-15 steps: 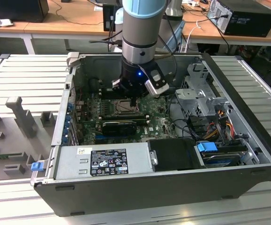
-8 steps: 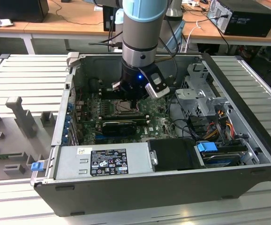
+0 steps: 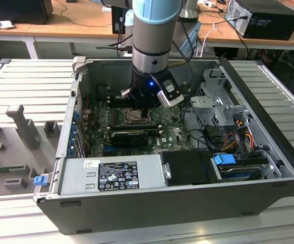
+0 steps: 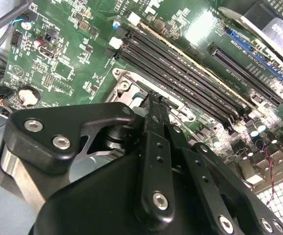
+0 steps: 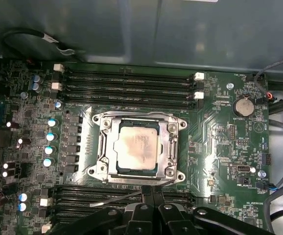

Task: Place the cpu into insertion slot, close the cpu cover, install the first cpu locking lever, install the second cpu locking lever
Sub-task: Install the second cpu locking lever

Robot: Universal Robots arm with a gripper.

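Gripper (image 5: 148, 192) hangs low over the board (image 5: 220, 142) inside the PC case (image 3: 269, 168), fingers pressed together w/ no gap, nothing seen between them, tips just off the socket's edge by the RAM slots (image 5: 127, 196). CPU (image 5: 137, 147) sits in the slot (image 5: 116, 169) just ahead of the tips, silver top facing up; cover (image 5: 172, 142) lies closed flat around it. A thin metal lever (image 5: 114, 199) angles out right beside the fingertips (image 4: 153, 105), approx. touching; can't tell if it's latched.
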